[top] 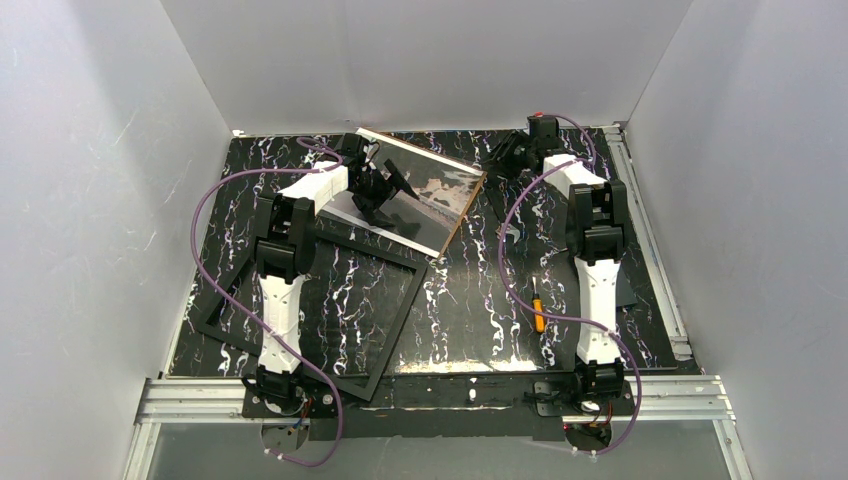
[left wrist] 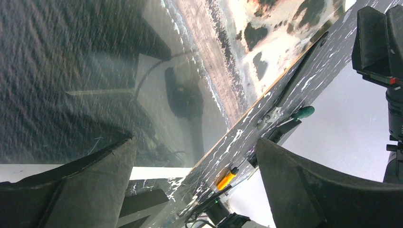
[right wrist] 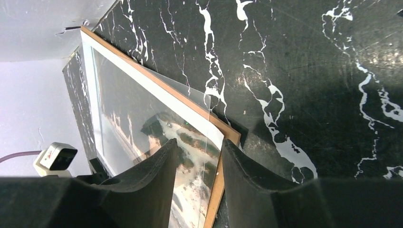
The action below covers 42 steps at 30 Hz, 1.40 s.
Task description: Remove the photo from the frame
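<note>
The photo (top: 430,195) lies tilted at the back centre, picture side up, with a brown back edge and a clear sheet shifted on top. The black frame (top: 404,315) lies separately at the front left, with nothing in it. My left gripper (top: 385,192) hangs just over the photo's left half. In the left wrist view the gripper (left wrist: 197,166) is wide open above the grey water of the photo (left wrist: 71,71). My right gripper (top: 505,155) is at the photo's right corner. In the right wrist view it (right wrist: 200,145) is open, and its fingers straddle the photo's edge (right wrist: 142,118).
An orange-handled screwdriver (top: 538,310) lies right of centre, beside the right arm; it also shows in the left wrist view (left wrist: 226,178). White walls close in the marbled table (top: 470,300) on three sides. Purple cables loop beside both arms.
</note>
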Motion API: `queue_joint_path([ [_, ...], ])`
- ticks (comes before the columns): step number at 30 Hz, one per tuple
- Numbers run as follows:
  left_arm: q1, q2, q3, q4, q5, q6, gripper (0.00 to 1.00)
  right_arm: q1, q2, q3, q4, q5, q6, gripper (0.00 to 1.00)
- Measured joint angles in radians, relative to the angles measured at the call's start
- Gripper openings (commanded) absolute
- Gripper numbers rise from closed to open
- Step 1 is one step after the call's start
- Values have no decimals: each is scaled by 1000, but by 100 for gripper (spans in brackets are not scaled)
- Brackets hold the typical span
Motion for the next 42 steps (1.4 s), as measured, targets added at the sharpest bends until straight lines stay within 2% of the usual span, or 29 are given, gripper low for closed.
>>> queue_joint_path([
  [2,0,0,0,0,0,0,100,0,0,0,3,-7,10,43],
  [19,1,0,0,0,1,0,100,0,44,20,20,-33,47,43],
  [34,1,2,0,1,9,-5,100,-1,44,-1,74,-71,101,38],
  [42,1,2,0,2,9,-8,100,-1,45,-11,56,-48,114,42],
])
